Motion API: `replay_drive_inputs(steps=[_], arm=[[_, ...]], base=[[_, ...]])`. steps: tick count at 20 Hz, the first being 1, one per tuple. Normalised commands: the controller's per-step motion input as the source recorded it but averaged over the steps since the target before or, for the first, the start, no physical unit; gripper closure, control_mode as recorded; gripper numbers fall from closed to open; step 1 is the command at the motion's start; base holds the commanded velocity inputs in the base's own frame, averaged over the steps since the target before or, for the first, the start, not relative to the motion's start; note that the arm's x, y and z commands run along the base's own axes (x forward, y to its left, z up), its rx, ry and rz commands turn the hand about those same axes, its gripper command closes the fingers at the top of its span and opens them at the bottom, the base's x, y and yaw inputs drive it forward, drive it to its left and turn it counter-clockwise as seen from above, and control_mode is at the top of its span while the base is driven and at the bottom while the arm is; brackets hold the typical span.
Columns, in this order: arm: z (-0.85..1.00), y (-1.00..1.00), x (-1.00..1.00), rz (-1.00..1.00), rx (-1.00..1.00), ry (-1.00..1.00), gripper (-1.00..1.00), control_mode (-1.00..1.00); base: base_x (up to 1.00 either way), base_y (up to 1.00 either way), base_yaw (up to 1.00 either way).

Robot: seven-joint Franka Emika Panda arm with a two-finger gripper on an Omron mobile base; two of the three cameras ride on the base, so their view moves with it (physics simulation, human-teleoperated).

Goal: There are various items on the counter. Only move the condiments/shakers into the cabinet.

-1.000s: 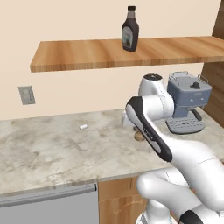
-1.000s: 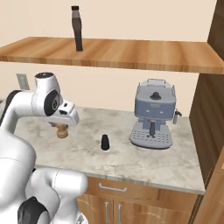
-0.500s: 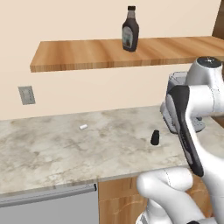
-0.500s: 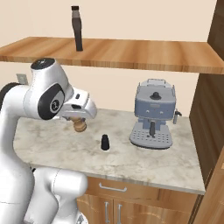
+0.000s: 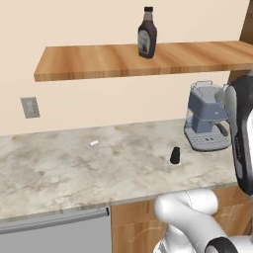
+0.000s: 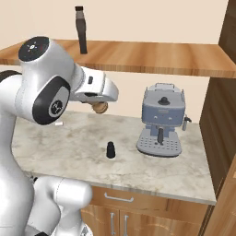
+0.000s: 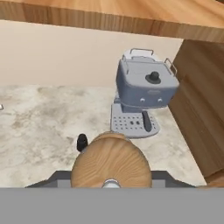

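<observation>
Beige-grey marbled desk [image 5: 74, 173] spans the scene, thick pale front edge, wood drawers under it. Above it the light-brown plank cabinet shelf [image 5: 99, 62] runs along the wall. White arm rises up, hand lifted above the desk between desk and shelf underside. Grey-blue coffee machine [image 6: 161, 122] stands at the desk's back right, near the dark wood side panel. Dark syrup bottle [image 5: 147, 32] with black cap is upright on the shelf, toward its middle, well back from the front edge. Tan wooden mill [image 6: 99, 107] is in the air, clamped in the fingers [image 6: 100, 102], held clear of the desk; in the right base view it hangs just below the hand, left of the coffee machine and below the shelf's front edge. In the hand view the mill's round wooden top [image 7: 111, 165] sits low and centred, with the coffee machine beyond it and the shelf edge across the top. Small black shaker [image 5: 174, 155] stands upright on the desk, towards the front edge, just left of the coffee machine's base, apart from it. Tiny white cylinder [image 5: 94, 144] lies on its side towards the back of the desk, well left of the shaker. Grey wall outlet [image 5: 29, 107] on the wall above the desk's left end
</observation>
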Motion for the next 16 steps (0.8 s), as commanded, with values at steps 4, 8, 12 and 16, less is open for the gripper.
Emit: replay_drive_inputs(steps=[4,8,12,16], arm=[[1.00,-0.39,0.00,0.00,0.12,-0.39,1.00,-1.00],[0.92,-0.04,0.08,-0.02,0.05,-0.13,1.00,-1.00],[0.14,0.00,0.01,-0.01,0.00,-0.01,1.00,-1.00],[0.08,0.06,0.39,-0.04,0.01,0.00,1.00,-1.00]], base=[[0.00,0.00,0.00],[0.00,0.00,0.00],[0.00,0.00,0.00],[0.00,0.00,0.00]])
